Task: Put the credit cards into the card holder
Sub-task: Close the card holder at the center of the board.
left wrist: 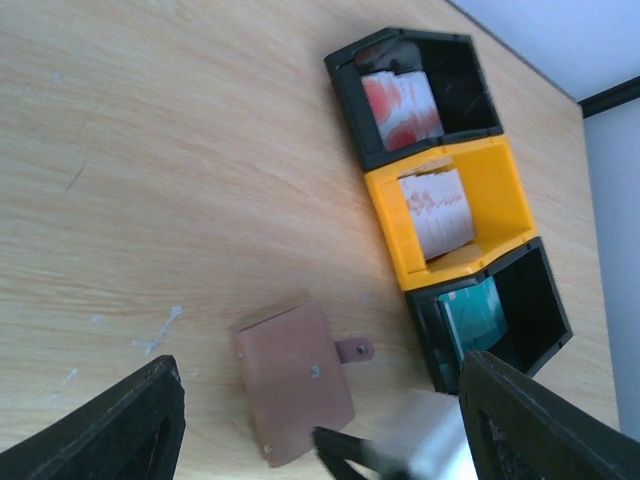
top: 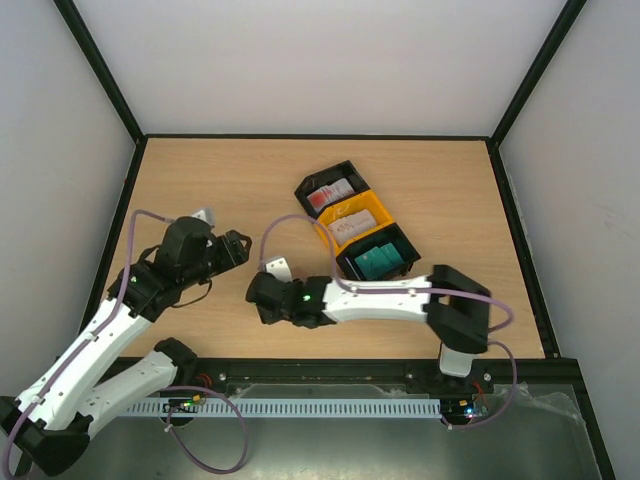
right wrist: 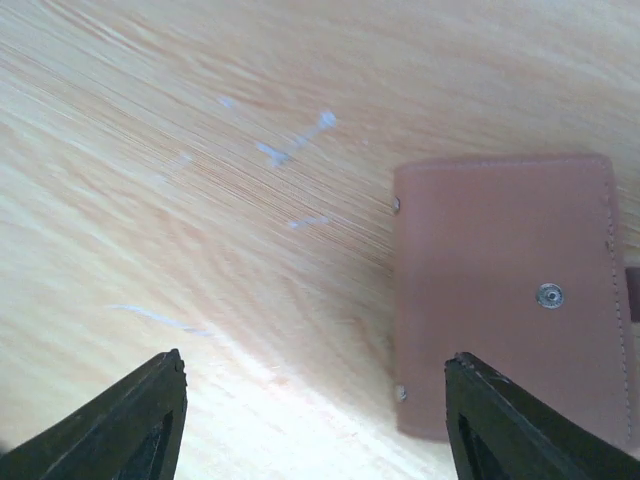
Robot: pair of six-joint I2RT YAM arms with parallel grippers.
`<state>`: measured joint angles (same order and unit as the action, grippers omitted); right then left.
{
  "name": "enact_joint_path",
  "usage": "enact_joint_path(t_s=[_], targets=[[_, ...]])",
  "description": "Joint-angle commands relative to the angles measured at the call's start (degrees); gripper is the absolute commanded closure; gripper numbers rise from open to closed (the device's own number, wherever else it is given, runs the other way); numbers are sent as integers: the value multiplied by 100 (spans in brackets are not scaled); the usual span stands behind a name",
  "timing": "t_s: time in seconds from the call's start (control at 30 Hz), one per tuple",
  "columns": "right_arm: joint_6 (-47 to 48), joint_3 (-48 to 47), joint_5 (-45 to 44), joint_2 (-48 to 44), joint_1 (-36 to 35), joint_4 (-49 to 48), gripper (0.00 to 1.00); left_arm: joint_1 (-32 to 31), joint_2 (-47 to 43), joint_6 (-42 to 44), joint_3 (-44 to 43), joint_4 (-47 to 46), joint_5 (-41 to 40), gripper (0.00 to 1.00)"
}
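**Pincers both spread, holder shut on the table**

Right pincer (right wrist: 317, 356) hangs low over the table (right wrist: 150, 200). Its two fingers are spread wide, with only wood and the holder's edge between them. The holder (right wrist: 500, 290) lies flat and closed toward 3 o'clock of that gap, its metal snap (right wrist: 548, 295) facing up. The finger on that side overlaps the holder's near corner in the wrist view; whether it touches cannot be told. Pale specks (right wrist: 295, 140) mark the wood at about 12 o'clock from the gap.

Left pincer (left wrist: 320, 360) stands at about 11 o'clock of the right one in the top view. It too is spread and grips nothing. Between its fingers the holder shows as a small reddish-brown rectangle, tilted. A short tab (left wrist: 355, 350) sticks out of one long edge toward the trays. The right pincer shows there as a blur at the holder's near corner.

Farther out, at about 2 o'clock from the right pincer in the top view, three trays stand touching in a diagonal row. The near black tray (left wrist: 535, 300) holds teal cards (left wrist: 470, 315). The yellow tray (left wrist: 500, 180) in the middle holds pale cards (left wrist: 437, 210) with faint red print. The far black tray (left wrist: 460, 70) holds red-marked cards (left wrist: 400, 100). All the cards seen sit in the trays, apart from the holder.
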<state>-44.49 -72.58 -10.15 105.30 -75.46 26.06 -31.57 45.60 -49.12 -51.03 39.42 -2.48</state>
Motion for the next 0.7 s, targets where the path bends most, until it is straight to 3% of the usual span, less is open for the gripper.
enact_joint_path(t_s=[0.0,0.27,0.4,0.53,0.67], targets=[[-258,698,32,-1106,116,-1043,33,44,-125,-136,378,34,261,24],[-214,1977,99,-2590,1336,-1133,39,41,-385,-461,1529,-894,1155,23],[218,2056,727,-2609,1888,-1084,40,38,-238,-642,2085,-1463,1506,23],[518,2421,1760,-2480,2212,-1874,40,44,-75,-848,2520,-1997,1806,23],[597,2335,2047,-2051,2303,-1997,44,37,108,-849,2632,-2253,1907,23]])
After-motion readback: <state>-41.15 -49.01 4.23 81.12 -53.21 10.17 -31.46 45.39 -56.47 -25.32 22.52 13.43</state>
